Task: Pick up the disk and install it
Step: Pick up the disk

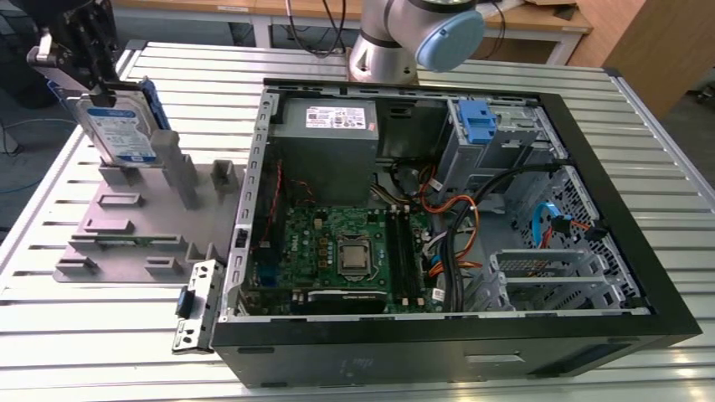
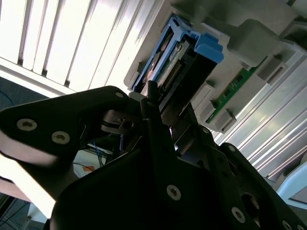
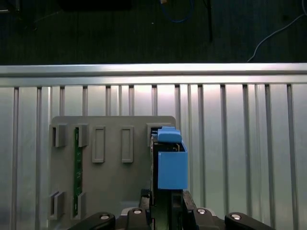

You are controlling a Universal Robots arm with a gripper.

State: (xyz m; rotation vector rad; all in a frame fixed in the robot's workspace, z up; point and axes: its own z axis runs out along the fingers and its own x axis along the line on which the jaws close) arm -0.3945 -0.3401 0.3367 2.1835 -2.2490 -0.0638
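Right up close in both wrist views you've got the gripper (image 3: pixel 165 200) (image 2: pixel 169 125). Its black fingers are closed in on the two flat faces of the disk (image 3: pixel 171 165) (image 2: pixel 178 72), so it has hold of it. Your disk stands on edge, blue carrier frame and all, at one corner of the grey fixture block (image 3: pixel 112 184) on the slatted metal table (image 1: pixel 79 343). A green circuit board (image 3: pixel 76 165) sits on edge in another slot, well apart. In the exterior view the block lies just beside the open computer case (image 1: pixel 668 322), on that view's left. Whether the disk sits in its slot or just above it, you can't tell.
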